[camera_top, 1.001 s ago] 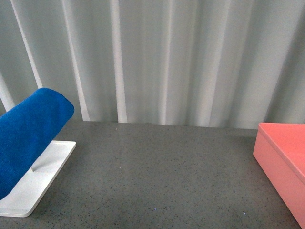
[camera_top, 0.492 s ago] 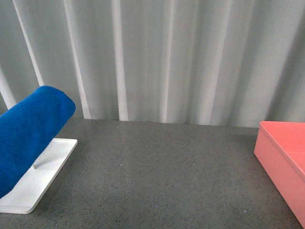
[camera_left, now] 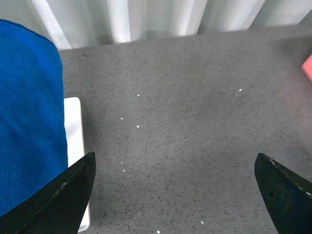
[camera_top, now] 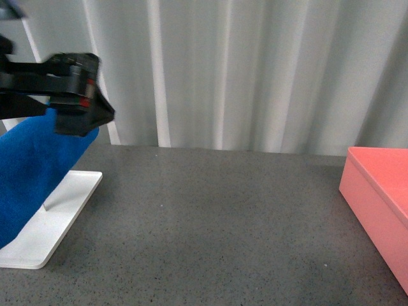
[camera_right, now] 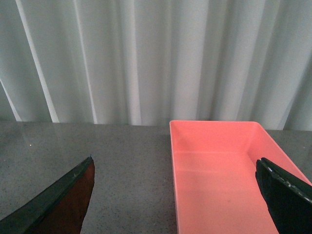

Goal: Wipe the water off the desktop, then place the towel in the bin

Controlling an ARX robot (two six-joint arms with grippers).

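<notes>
Gaping near towel point(camera_left: 29, 122), left gripper point(camera_left: 175, 195); bin point(camera_right: 219, 185) interior, clearest in right wrist view.

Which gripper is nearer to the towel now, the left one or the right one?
Left. The left gripper is at the towel's upper end, jaws open. The right gripper faces the bin, across the desktop from the towel.

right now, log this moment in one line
stage: towel not yet gripped | left gripper: open, near towel top | right gripper: open, facing bin | towel: on white stand | bin: empty
</notes>
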